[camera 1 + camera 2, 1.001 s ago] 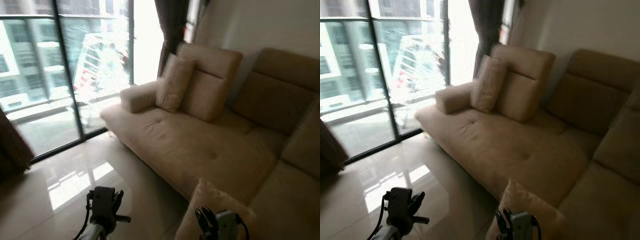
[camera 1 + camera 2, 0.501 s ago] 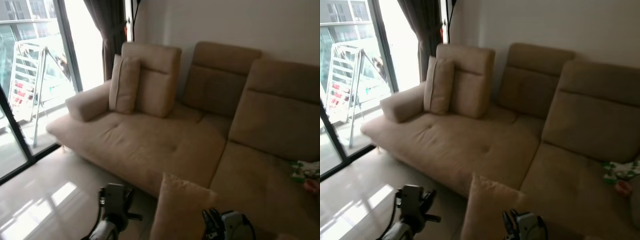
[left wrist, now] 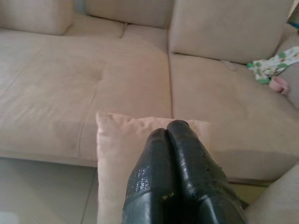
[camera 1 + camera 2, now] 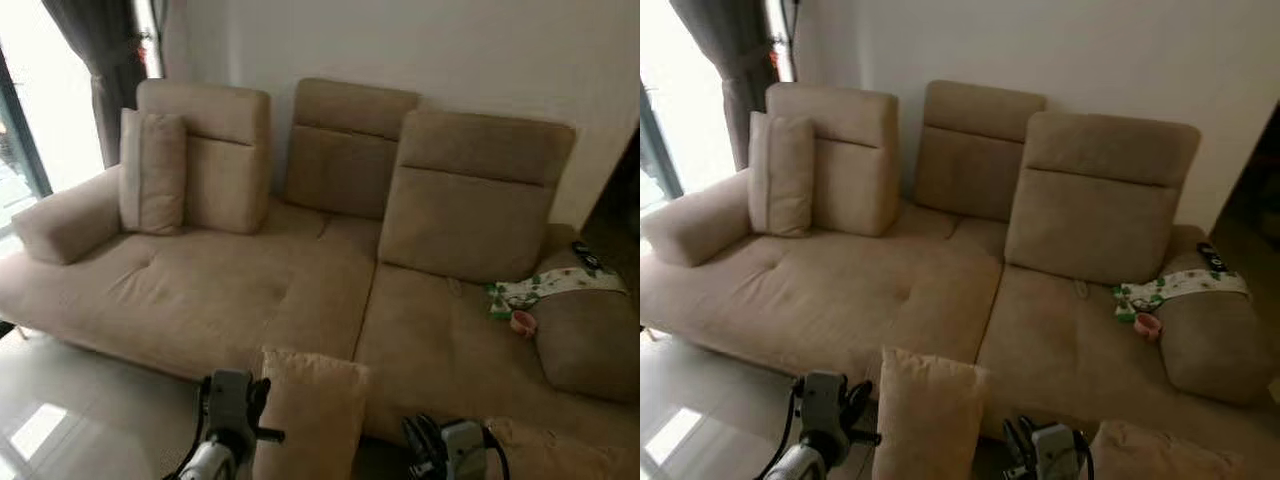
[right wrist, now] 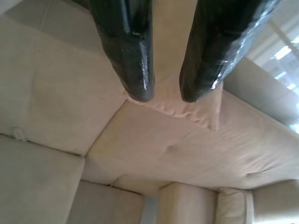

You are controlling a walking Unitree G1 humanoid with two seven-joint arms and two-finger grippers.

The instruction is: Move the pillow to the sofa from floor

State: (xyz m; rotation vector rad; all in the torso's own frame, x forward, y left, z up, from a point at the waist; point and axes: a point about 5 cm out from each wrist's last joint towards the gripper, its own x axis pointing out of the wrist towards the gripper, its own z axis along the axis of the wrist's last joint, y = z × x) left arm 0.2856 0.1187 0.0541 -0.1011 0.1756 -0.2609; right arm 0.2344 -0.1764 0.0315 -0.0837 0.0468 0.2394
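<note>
1. Left eye view: the beige sofa runs across the room against a pale wall. The pillow stands upright in front of the sofa's front edge, between the left tool and the right tool. A second cushion leans against the sofa's far-left backrest, and a green-patterned cloth lies on the seat beside the right armrest. The glossy floor shows in front of the sofa's left end.

2. Right eye view: same scene; another beige cushion sits low, before the sofa's right end.

3. Left wrist view: the left tool's fingers are pressed together, lying over the pillow's face, its top edge against the sofa seat behind; whether they pinch fabric cannot be told.

4. Right wrist view: the right tool's fingers are spread apart, with the pillow's puckered corner just past their tips and the sofa seat beyond.
</note>
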